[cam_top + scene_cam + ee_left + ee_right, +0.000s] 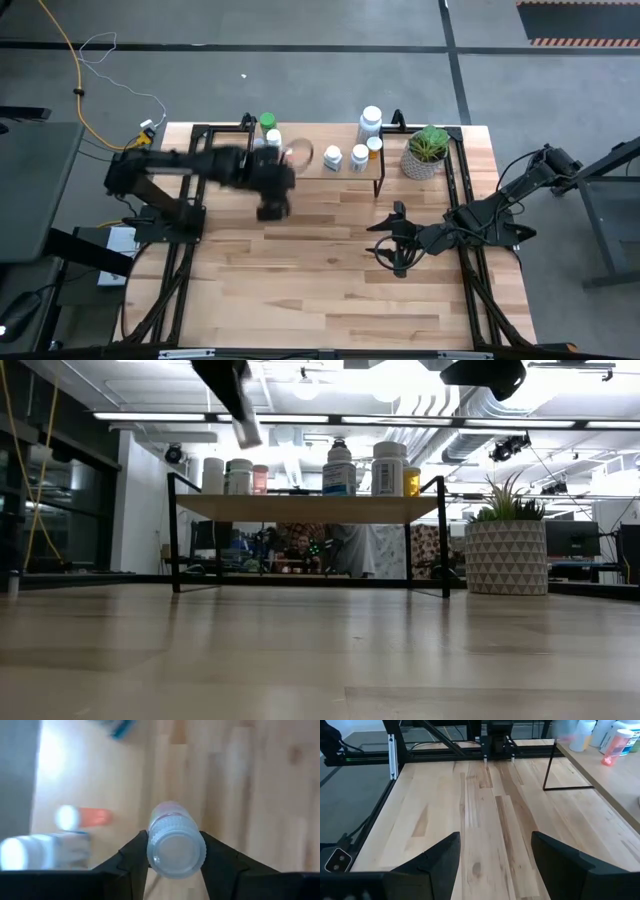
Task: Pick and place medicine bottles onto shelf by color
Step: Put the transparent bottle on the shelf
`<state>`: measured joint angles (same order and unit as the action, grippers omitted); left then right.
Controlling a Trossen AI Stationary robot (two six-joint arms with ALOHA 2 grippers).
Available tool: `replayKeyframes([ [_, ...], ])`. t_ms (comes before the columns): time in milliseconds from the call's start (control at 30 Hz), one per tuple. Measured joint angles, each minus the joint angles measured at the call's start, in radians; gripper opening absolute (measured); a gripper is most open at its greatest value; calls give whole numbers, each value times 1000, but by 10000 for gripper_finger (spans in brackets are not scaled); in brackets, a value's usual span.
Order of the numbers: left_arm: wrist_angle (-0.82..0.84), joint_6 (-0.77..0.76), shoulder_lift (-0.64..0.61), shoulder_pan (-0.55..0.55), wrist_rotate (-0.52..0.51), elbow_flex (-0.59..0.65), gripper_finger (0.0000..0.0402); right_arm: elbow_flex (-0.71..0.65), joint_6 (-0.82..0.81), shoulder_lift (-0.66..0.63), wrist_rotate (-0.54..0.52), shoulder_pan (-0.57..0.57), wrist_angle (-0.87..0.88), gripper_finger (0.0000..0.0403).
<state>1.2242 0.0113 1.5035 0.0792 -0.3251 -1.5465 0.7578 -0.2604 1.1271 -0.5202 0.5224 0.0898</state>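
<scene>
My left gripper (272, 207) hangs in the air near the shelf's (312, 172) left end, shut on a small clear medicine bottle (176, 847) with a pale ribbed cap. The low view shows this bottle (248, 428) high above the table. Several other bottles stand on the shelf (300, 508): a green-capped one (267, 121), a large white one (370, 122), a white-capped orange-yellow one (374, 145) and small white ones (332, 157). Below my left gripper an orange-red bottle (95, 816) stands upright on the shelf. My right gripper (495, 855) waits open over the table's right half. My left gripper pinches the clear bottle between its two fingers (134, 855), one on each side of the bottle just under the ribbed cap (176, 831). The cap faces back toward the wrist and the body points away along the fingers. The bottle is lifted clear, slanting downward.
A potted green plant (428, 152) stands on the table right of the shelf. Black frame rails (460, 200) run along the table's left and right sides. Bare tabletop (320, 280) stretches from the shelf to the near edge.
</scene>
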Motion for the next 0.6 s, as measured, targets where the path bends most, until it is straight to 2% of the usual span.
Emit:
replayKeyframes([
  [100,-19,68,35,146,79,-38,144,0,0,0,0,0,0,236],
  [233,-22,121,118,256,157,-89,147,0,0,0,0,0,4,236],
  [600,-12,217,335,312,156,-244,147,0,0,0,0,-1,4,236],
])
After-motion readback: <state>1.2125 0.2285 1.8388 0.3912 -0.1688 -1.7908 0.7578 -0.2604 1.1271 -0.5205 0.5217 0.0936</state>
